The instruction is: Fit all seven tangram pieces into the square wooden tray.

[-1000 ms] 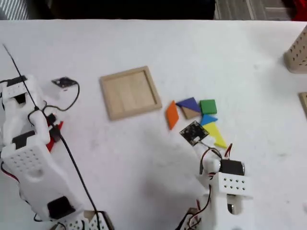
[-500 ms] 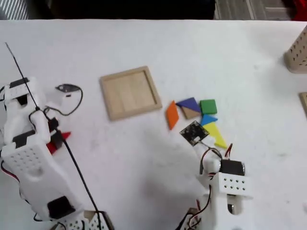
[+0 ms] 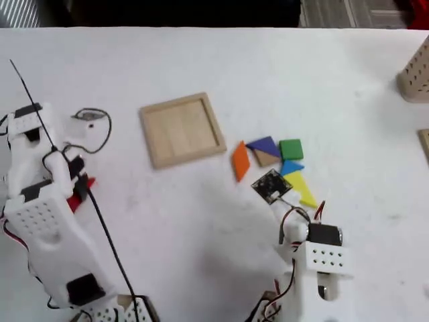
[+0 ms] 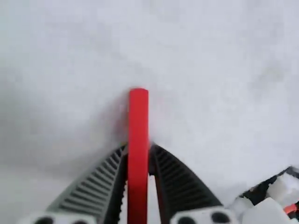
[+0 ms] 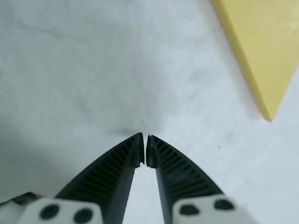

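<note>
The left arm (image 3: pixel 40 215) has been shifting over the last second: its upper end has crept toward the far side of the table (image 3: pixel 201 235), and the red piece (image 3: pixel 86 186) it carries has swung slightly with it. The right arm (image 3: pixel 318 251) has not budged.

The square wooden tray (image 3: pixel 181 131) is sitting empty, tilted a little, near the middle of the table. Nothing is lying in it yet, so by my reading the fitting is only beginning and all seven pieces are waiting to go in. Six are clustering just beside the tray on the right arm's side:
- an orange parallelogram (image 3: pixel 240 161), nearest the tray
- a purple-blue triangle (image 3: pixel 263 145)
- a brown piece (image 3: pixel 267 158) touching it
- a green square (image 3: pixel 290 149)
- a small blue triangle (image 3: pixel 291 167)
- a yellow triangle (image 3: pixel 301 188)

The seventh, the red piece (image 4: pixel 138 121), is being gripped edge-on by the left gripper (image 4: pixel 138 147), jaws clenched on it just above the white surface, well apart from the tray. The right gripper (image 5: pixel 144 151) is hovering near the tip of the yellow triangle (image 5: pixel 261 51), its jaws pressed together on nothing.

A black cable (image 3: pixel 94 124) is looping from the left arm.
</note>
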Available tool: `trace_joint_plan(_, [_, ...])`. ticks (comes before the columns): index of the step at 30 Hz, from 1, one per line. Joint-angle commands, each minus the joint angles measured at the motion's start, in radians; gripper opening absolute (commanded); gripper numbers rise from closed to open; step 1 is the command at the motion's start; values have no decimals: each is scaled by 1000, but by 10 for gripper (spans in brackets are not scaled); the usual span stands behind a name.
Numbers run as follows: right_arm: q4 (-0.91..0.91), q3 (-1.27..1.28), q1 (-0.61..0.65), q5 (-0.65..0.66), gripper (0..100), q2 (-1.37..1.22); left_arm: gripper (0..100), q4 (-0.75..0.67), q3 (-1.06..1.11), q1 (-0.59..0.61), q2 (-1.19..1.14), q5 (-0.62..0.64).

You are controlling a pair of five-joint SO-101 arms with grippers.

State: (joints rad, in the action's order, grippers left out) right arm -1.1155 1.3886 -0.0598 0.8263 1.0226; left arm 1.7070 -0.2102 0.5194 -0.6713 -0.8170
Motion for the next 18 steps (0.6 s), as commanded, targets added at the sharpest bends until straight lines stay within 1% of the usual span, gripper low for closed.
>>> trace_joint_plan(1, [-12,-5,-1,0,19,12,20,17,-104,-38,22,175])
trace_joint_plan(9, [-10,-5,-1,0,19,12,21,49,-123,-145,22,362])
trace_joint_plan(13, [-8,-5,-1,0,19,12,21,51,-199,-202,22,471])
trace_joint_plan(18, [-8,-5,-1,0,19,12,21,51,-316,-295,22,643])
